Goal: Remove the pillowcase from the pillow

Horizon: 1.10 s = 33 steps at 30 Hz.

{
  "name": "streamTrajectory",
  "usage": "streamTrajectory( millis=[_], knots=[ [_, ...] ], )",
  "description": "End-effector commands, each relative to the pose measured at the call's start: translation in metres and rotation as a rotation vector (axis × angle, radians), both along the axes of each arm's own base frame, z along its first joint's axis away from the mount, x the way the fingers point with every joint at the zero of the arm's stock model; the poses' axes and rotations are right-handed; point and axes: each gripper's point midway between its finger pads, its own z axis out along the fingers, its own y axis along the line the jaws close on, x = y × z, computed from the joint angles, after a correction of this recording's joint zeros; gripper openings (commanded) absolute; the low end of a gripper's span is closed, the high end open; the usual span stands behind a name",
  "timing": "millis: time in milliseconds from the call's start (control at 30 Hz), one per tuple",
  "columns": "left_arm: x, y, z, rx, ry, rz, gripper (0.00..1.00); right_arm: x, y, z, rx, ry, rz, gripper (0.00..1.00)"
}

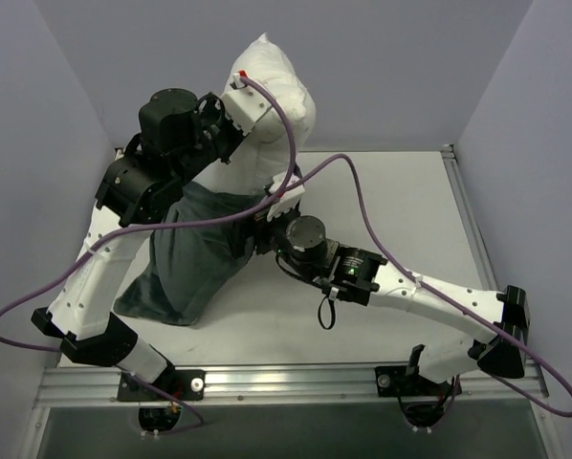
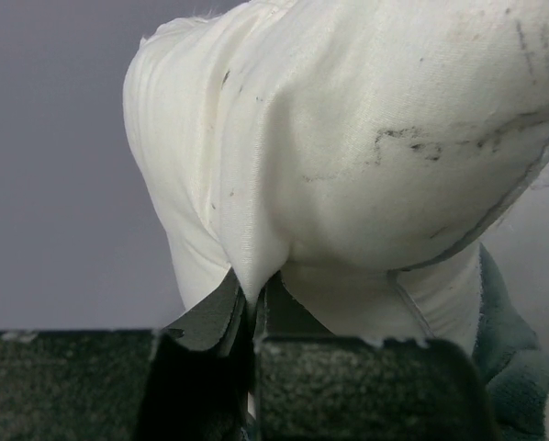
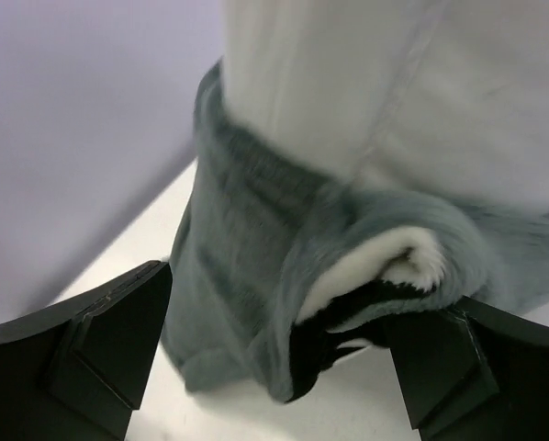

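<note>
Top external view: pillow (image 1: pixel 272 100) held up at upper centre, top half bare, left fingers (image 2: pixel 215 317) clamped shut on its white cloth. Lower half sits in the pillowcase (image 1: pixel 195 258), centre-left; right fingers (image 3: pixel 100 340) gape wide around its rolled hem, gripping nothing. That half looks left to strip. White surface (image 1: pixel 391 191), grey walls (image 1: pixel 391 57).

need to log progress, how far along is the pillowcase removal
Done: the top half of the pillow is bare, the pillowcase bunched down around its lower half. In hand: the left claw pinches the pillow's fabric, holding it up; the right claw is open at the pillowcase's rolled rim. Left: pulling the pillowcase fully off.
</note>
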Motion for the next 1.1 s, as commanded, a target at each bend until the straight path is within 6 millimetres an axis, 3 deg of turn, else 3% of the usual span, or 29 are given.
streamTrajectory(
  millis=[0,67,167,200,233,267,300,333,367,467,533,567,600,633,667,700,867,933,967,1033,1067],
  knots=[
    [-0.018,0.019,0.082,-0.190,-0.208,0.012,0.02,0.032,-0.044,0.047,0.130,-0.077,-0.286,0.99],
    [-0.021,0.018,0.087,-0.214,-0.206,0.005,0.02,0.042,-0.053,0.044,0.160,-0.061,-0.336,0.98],
    [-0.024,0.017,0.094,-0.247,-0.203,-0.004,0.02,0.052,-0.037,0.038,0.165,-0.045,-0.322,0.89],
    [-0.023,0.017,0.095,-0.251,-0.205,-0.004,0.02,0.056,-0.026,0.026,0.135,-0.034,-0.307,0.83],
    [-0.023,0.016,0.096,-0.256,-0.205,-0.004,0.02,0.058,-0.020,0.031,0.147,-0.034,-0.300,0.76],
    [-0.022,0.018,0.099,-0.262,-0.212,0.005,0.02,0.059,-0.015,0.030,0.150,-0.029,-0.296,0.66],
    [-0.021,0.019,0.100,-0.267,-0.217,0.012,0.02,0.062,-0.010,0.022,0.140,-0.016,-0.300,0.24],
    [-0.019,0.021,0.103,-0.272,-0.229,0.029,0.02,0.064,-0.011,0.019,0.152,-0.003,-0.323,0.04],
    [-0.017,0.024,0.105,-0.276,-0.239,0.041,0.02,0.065,-0.010,0.017,0.158,0.004,-0.330,0.00],
    [0.000,0.026,0.112,-0.275,-0.280,0.076,0.02,0.059,-0.004,-0.008,0.179,0.031,-0.301,0.00],
    [0.001,0.039,0.138,-0.315,-0.347,0.101,0.02,0.049,0.006,-0.031,0.174,0.045,-0.257,0.00],
    [0.010,0.037,0.138,-0.311,-0.352,0.109,0.02,0.037,0.015,-0.058,0.152,0.058,-0.231,0.00],
    [0.003,0.049,0.159,-0.349,-0.404,0.122,0.02,0.031,0.020,-0.074,0.138,0.070,-0.216,0.00],
    [0.003,0.053,0.166,-0.360,-0.420,0.129,0.02,0.025,0.026,-0.092,0.129,0.091,-0.197,0.00],
    [0.010,0.050,0.166,-0.359,-0.421,0.131,0.02,0.018,0.033,-0.126,0.116,0.134,-0.180,0.00],
    [-0.008,0.060,0.190,-0.400,-0.480,0.121,0.02,0.008,0.041,-0.142,0.108,0.155,-0.154,0.00],
    [-0.027,0.081,0.211,-0.447,-0.545,0.143,0.02,-0.023,0.066,-0.235,0.088,0.283,-0.081,0.00],
    [-0.032,0.092,0.216,-0.481,-0.544,0.147,0.02,-0.027,0.070,-0.257,0.086,0.347,-0.095,0.00],
    [-0.038,0.096,0.220,-0.503,-0.548,0.143,0.02,-0.026,0.063,-0.287,0.015,0.378,-0.121,0.00],
    [-0.051,0.099,0.227,-0.549,-0.548,0.116,0.02,-0.015,0.051,-0.312,-0.001,0.443,-0.173,0.00],
    [-0.067,0.108,0.239,-0.582,-0.581,0.107,0.02,-0.012,0.045,-0.329,-0.003,0.481,-0.184,0.00]
  ],
)
